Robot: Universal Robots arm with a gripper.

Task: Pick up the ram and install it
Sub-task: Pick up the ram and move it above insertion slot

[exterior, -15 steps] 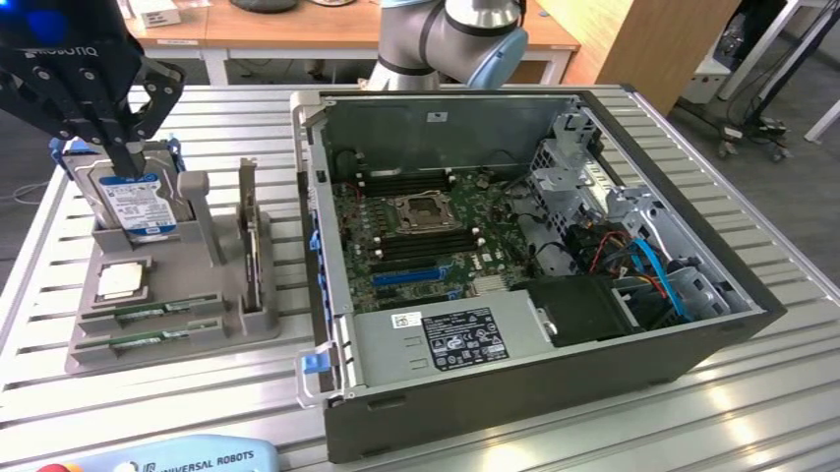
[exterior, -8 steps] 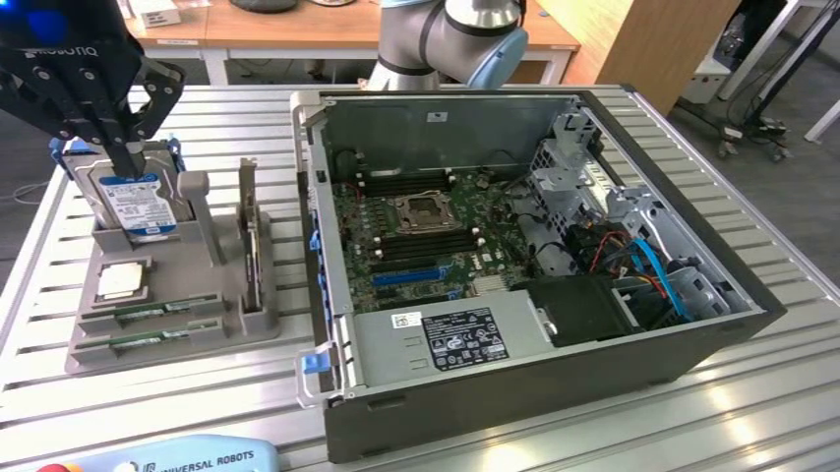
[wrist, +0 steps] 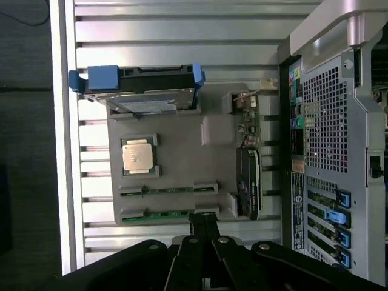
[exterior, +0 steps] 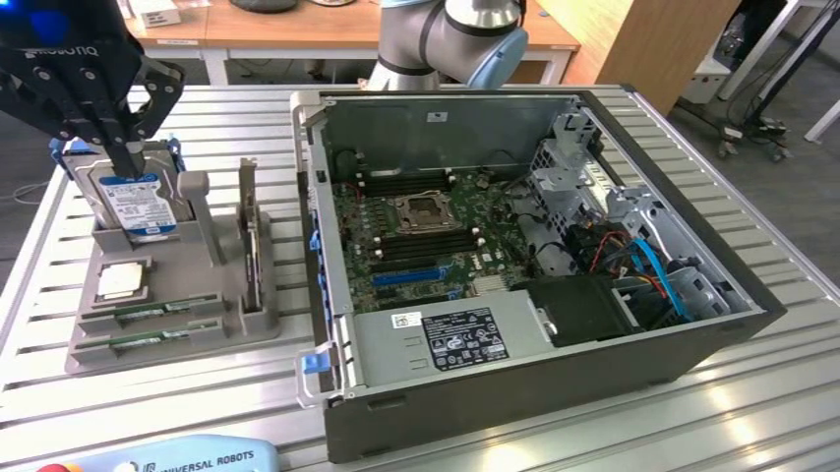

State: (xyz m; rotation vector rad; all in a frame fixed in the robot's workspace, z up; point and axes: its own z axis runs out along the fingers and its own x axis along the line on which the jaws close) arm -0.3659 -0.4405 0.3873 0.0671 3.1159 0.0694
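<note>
Slatted aluminium table point(exterior: 735, 393) fills the foreground, with a blue teach pendant point(exterior: 171, 457) at its nearest edge. Behind that sits a grey parts holder point(exterior: 230, 329). Its front two slots each hold a ram stick, the nearer ram stick point(exterior: 142, 338) and the second ram stick point(exterior: 164, 309). Both stand on edge between end blocks, probably so that fingers can pinch the top edge. They lie parallel, long axes running across the exterior view from left to right, roughly in line with the memory slots on the motherboard point(exterior: 420, 211). Farther back on the holder come the processor point(exterior: 118, 282) and the propped-up hard drive point(exterior: 132, 202). The gripper point(exterior: 132, 162) hangs above the holder, fingers pressed together and empty. Beside the holder lies the opened computer case point(exterior: 552, 383).
</note>
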